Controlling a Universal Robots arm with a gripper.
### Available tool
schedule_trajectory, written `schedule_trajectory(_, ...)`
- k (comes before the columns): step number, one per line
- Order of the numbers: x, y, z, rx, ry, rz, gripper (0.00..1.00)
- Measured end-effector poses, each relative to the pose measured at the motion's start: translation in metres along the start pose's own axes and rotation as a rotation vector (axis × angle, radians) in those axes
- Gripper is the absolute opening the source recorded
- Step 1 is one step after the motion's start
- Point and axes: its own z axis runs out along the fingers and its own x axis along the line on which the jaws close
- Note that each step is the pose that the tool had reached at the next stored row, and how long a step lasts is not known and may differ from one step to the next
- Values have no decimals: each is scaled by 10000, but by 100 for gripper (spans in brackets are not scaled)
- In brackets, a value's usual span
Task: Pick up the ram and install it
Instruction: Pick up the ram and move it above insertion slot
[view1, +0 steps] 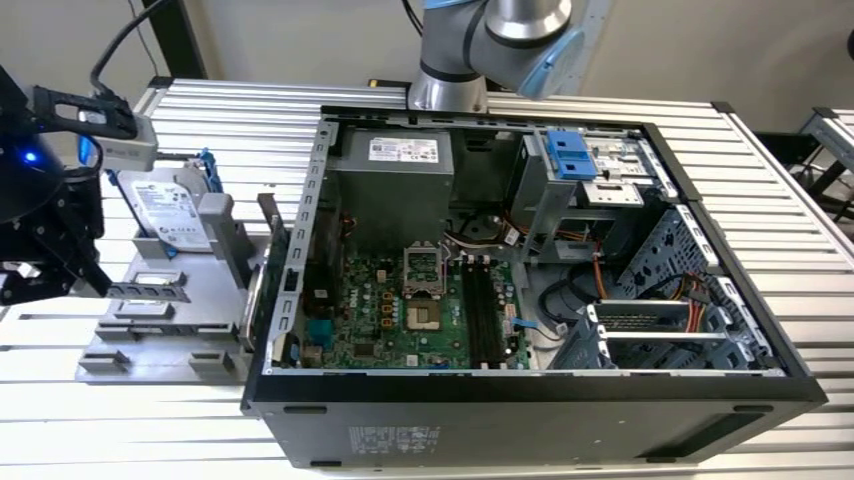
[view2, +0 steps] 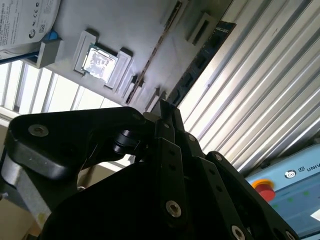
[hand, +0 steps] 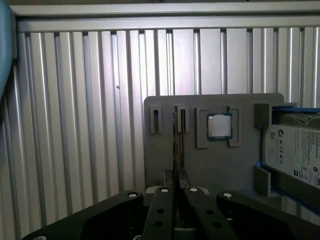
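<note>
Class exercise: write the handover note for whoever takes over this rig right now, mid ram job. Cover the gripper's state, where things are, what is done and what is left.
Gripper: shut on the ram, pinching one end.
Ram: on edge at the grey tray, on the exterior view's left, outside the case. Whether it is clear of its holder, I cannot tell.
Slots: black, on the board inside the open case; they look empty.
Done: ram grasped.
Left: ram not yet at the case, not yet seated in a slot.
</note>
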Motion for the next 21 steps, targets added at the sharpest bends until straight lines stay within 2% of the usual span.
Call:
schedule_trajectory(2, -10, 1, -1, -1, 3, 3, 0)
schedule_trajectory(6, -88, 4, -4, 1, 0, -3, 0)
schedule_trajectory(11, -158, 9, -44, 4, 2, -4, 0)
schedule_trajectory(21, -188, 13, -268, 46, -2, -15, 0)
